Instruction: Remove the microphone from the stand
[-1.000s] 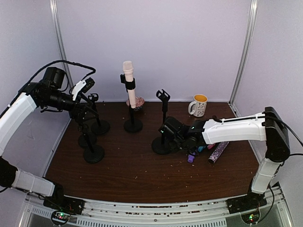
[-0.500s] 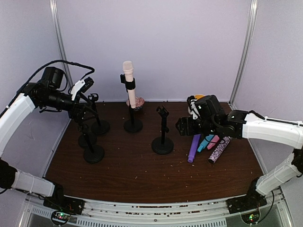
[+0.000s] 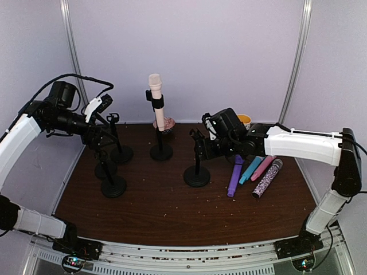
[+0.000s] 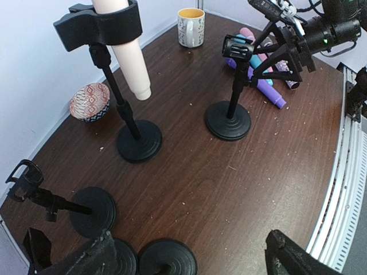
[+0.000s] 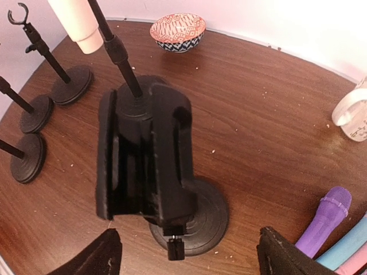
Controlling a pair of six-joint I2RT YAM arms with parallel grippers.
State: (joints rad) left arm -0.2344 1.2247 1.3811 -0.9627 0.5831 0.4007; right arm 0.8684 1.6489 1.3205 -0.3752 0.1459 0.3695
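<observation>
A cream microphone (image 3: 155, 100) stands upright in the clip of a black stand (image 3: 161, 152) at the back centre. It also shows in the left wrist view (image 4: 123, 46), and its lower end shows in the right wrist view (image 5: 74, 20). My right gripper (image 3: 202, 144) is open and empty. It hovers at the clip of an empty stand (image 3: 196, 175) to the right of the microphone's stand, and that clip (image 5: 146, 166) sits between its spread fingers (image 5: 189, 258). My left gripper (image 3: 98, 137) is open and empty (image 4: 192, 260), high among the stands at the left.
Three empty stands (image 3: 113, 186) crowd the left side. A purple microphone (image 3: 234, 177), a blue one (image 3: 251, 169), a pink one (image 3: 264, 167) and a glitter one (image 3: 267, 179) lie at the right. A mug (image 4: 191, 26) and a patterned bowl (image 4: 90, 101) sit at the back.
My right arm rose from beside the empty stand's base, swung right toward the mug, then came back left to the stand's clip. The left arm has barely moved.
</observation>
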